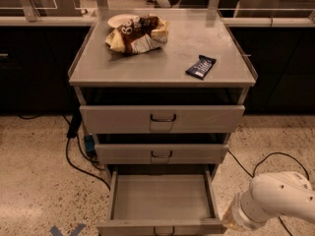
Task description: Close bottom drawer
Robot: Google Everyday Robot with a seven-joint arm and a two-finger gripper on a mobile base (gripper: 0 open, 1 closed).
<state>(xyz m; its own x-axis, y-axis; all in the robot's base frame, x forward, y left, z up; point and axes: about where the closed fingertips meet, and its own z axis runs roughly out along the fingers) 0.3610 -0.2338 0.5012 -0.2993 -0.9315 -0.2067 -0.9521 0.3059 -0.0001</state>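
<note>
The bottom drawer (162,198) of the grey metal cart is pulled far out towards me. Its plain grey tray is empty. Its front panel (162,227) lies at the lower edge of the view, with only the top of its dark handle showing. The middle drawer (161,154) and the taller top drawer (162,119) above it are shut. My white arm (275,200) reaches in from the lower right, just to the right of the open drawer's front corner. The gripper itself is in view at the lower right.
On the cart top (162,63) lie a white plate (120,19), snack bags (138,33) and a dark blue bar (201,66). Black cables (83,168) run over the speckled floor on the left and right of the cart. Dark counters stand behind.
</note>
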